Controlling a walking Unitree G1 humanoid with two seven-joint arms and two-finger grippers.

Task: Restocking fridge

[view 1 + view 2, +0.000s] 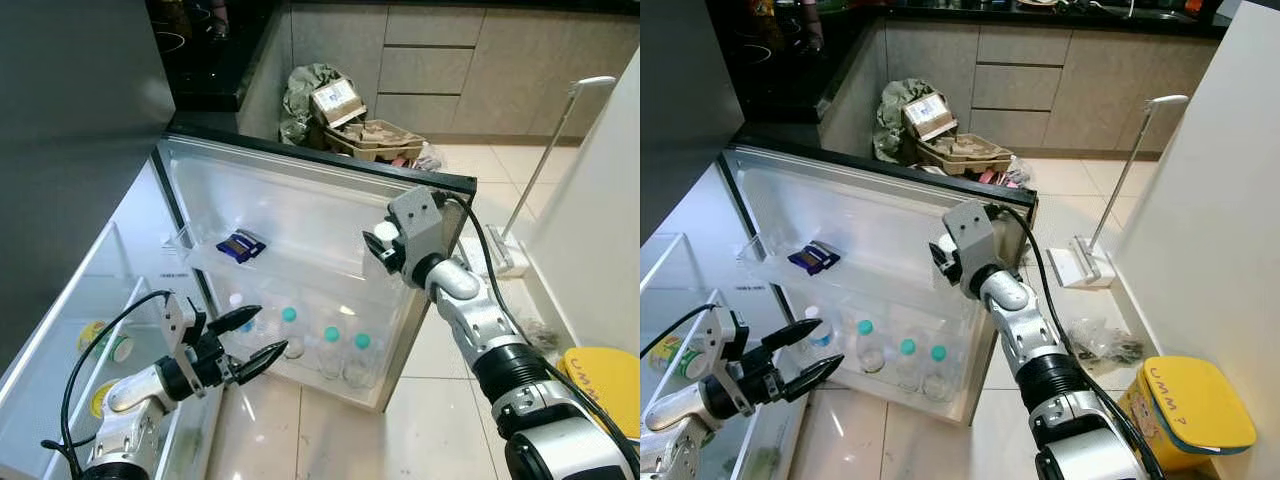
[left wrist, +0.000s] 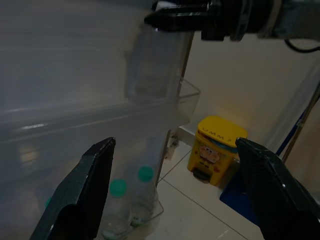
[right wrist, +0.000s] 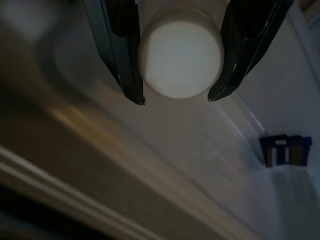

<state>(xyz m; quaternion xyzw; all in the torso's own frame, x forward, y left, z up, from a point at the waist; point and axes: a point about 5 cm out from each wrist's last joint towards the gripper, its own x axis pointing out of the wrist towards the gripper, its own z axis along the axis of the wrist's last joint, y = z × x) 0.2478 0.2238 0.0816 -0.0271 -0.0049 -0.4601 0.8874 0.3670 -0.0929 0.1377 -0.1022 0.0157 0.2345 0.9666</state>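
The fridge door (image 1: 300,200) stands open, and a clear upper shelf (image 1: 300,262) on it holds a blue packet (image 1: 241,245). My right gripper (image 1: 383,245) is at that shelf's right end, shut on the white cap (image 3: 180,57) of a clear bottle (image 2: 150,70) that stands upright in the shelf. Several bottles with teal caps (image 1: 330,350) fill the lower door shelf. My left gripper (image 1: 255,335) hangs open just left of those bottles, holding nothing.
A yellow cartoon bin (image 1: 1185,405) sits on the floor to the right by a white wall. Cardboard boxes and a bag (image 1: 350,120) lie beyond the door by the cabinets. A white mop (image 1: 540,170) leans at right. Fridge drawers with food (image 1: 100,340) are at left.
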